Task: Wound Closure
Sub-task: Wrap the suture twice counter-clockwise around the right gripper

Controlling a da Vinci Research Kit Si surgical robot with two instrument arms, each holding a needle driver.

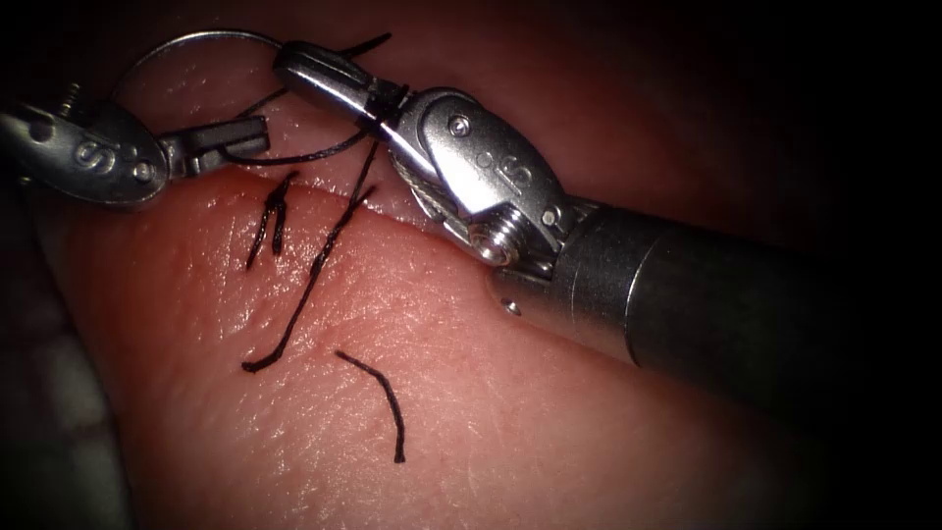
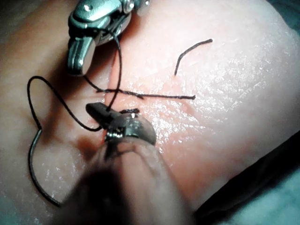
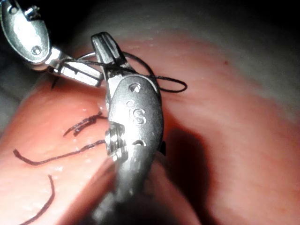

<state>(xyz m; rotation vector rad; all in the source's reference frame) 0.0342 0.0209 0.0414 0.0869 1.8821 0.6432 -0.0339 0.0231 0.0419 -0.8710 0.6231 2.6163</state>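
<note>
In the endoscope view the left claw lay at the upper left, its jaws together on the thread, which ran from there in a dark curve to the right claw. The right claw came in from the right on its dark shaft, and its jaws appeared closed, with thread wound around the tool just behind them. The needle showed as a thin bright arc above the left claw, clear of the tissue; I could not tell whether either claw held it. On the tissue, just beside the cut, a short knot with two tails stood on the near side, and a longer strand trailed down from the cut towards the lower left. A separate cut end of thread lay loose on the tissue, apart from the rest. In the left wrist view the thread swung out in a wide loop from the left claw. In the right wrist view the right claw sat just beside the left claw.
</note>
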